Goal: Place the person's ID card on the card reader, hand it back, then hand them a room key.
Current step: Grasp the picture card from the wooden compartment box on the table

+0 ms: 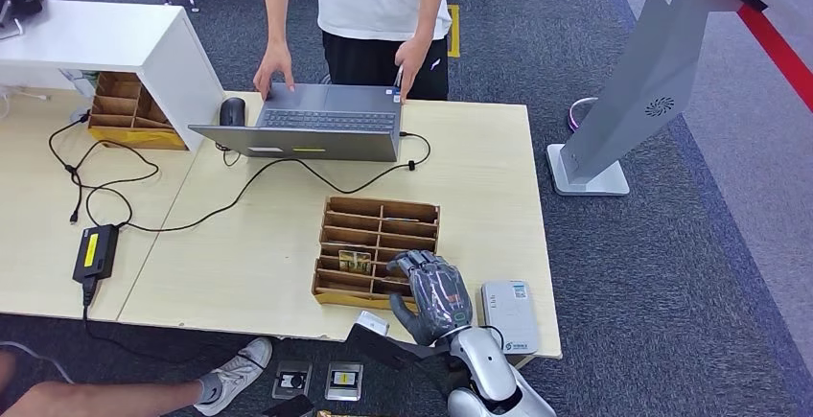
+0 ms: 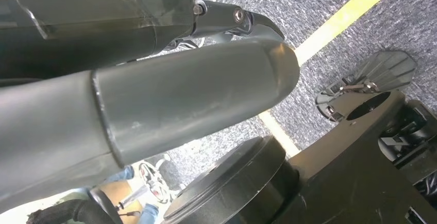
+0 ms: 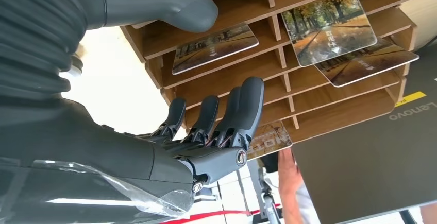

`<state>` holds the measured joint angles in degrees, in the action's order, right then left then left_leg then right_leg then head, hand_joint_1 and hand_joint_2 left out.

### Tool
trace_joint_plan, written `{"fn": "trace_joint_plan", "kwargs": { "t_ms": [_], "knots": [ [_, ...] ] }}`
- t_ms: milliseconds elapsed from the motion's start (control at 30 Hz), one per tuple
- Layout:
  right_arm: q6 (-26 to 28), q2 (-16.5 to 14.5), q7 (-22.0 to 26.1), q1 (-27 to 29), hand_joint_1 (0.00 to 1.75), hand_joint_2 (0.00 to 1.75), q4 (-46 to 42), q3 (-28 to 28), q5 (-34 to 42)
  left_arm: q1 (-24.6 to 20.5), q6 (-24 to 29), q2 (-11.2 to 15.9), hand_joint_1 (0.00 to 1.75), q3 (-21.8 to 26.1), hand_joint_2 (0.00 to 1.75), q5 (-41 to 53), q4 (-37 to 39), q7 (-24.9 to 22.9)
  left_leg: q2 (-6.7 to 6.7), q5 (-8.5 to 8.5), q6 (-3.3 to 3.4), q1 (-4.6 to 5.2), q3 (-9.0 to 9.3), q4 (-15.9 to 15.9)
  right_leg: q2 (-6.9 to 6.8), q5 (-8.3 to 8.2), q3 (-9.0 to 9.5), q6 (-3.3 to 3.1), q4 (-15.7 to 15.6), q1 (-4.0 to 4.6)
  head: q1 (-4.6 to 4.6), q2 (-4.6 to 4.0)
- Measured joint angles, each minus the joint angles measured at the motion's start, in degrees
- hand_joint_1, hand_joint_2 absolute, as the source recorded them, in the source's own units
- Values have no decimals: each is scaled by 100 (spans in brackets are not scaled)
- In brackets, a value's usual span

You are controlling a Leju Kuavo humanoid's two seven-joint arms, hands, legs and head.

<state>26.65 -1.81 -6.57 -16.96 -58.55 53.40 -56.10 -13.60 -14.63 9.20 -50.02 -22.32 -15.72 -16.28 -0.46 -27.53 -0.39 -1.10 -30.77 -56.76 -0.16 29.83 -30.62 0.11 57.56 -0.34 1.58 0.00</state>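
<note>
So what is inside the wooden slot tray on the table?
The wooden tray holds picture cards in a few slots. The right hand covers its near right corner, hiding those slots.

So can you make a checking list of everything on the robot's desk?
Surface: pale wooden table, bare patches.
Job's things: brown wooden slotted card tray with picture cards; white card reader at the near edge.
Clutter: grey open laptop, black mouse, black power brick.
Hands: right hand over the tray, fingers apart, holding nothing; left hand open, away from the table.
Cables: black cable to the laptop.
Surroundings: person touching the laptop; grey kiosk stand.
</note>
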Motion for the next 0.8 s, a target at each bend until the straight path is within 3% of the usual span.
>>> {"fn": "trace_joint_plan", "kwargs": {
  "t_ms": [567,733,800],
  "knots": [
    [-8,35,-127,2,77,175,11,-2,-96,-54,-74,-37,0,19,0,83,-1,-97,1,0,0,0,0,0,2,0,-3,0,0,0,-1,0],
    [-8,36,-132,6,126,175,11,-2,-99,-71,-80,-42,0,19,0,96,-1,-109,1,0,0,0,0,0,2,0,-4,0,0,0,-1,0],
    [-9,37,-135,7,133,175,11,-2,-100,-76,-80,-44,0,19,0,102,-1,-110,1,0,0,0,0,0,2,0,-4,0,0,0,-1,0]
  ]
}}
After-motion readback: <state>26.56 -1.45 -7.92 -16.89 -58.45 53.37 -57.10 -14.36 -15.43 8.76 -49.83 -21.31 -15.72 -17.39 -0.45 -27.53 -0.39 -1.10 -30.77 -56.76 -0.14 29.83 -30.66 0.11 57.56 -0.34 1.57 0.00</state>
